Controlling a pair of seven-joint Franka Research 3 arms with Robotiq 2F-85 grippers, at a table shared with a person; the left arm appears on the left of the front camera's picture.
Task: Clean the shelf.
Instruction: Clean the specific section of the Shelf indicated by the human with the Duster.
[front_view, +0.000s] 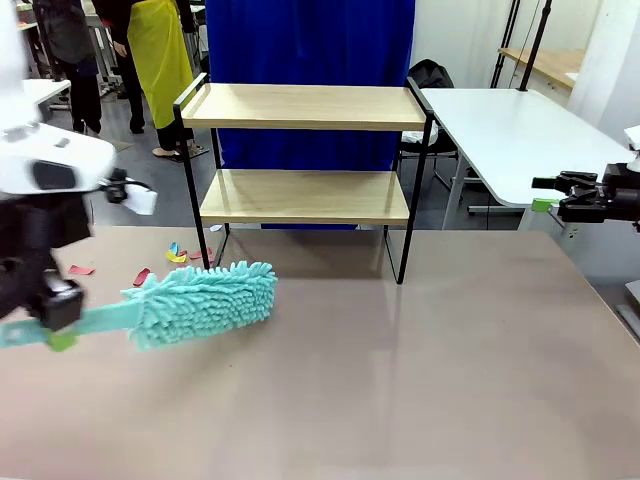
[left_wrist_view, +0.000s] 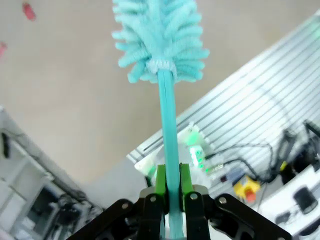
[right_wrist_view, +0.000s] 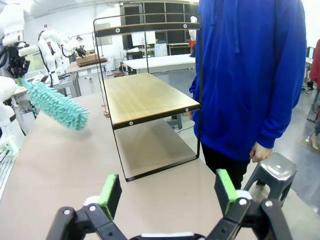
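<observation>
From the front, the shelf (front_view: 305, 150) stands at the far middle of the table (front_view: 420, 380), a matte grey-brown surface. It has two pale, wood-grained boards, one above the other, in a thin black metal frame with straight legs. Behind it stands a person (front_view: 310, 40) in a plain blue top. Near the left front of the shelf and clear of it is a duster (front_view: 205, 302) with a plump turquoise head of soft, noodle-like tufts. Its flat plastic handle (front_view: 100, 320) runs back to the left gripper (front_view: 60, 338). At the right edge, the right gripper (front_view: 541, 195) hangs beside the table.

Through the left wrist camera, the two green pads (left_wrist_view: 160, 177) are clamped on the flat sides of the smooth, narrow, strap-like handle, and the shaggy head fans out beyond them.

Through the right wrist camera, that gripper's fingers (right_wrist_view: 110, 195) stand wide apart with nothing between them. The shelf sits ahead, end-on. The person stands just beside its right end, one hand (right_wrist_view: 262, 150) hanging low next to a grey plastic stool (right_wrist_view: 272, 172).
</observation>
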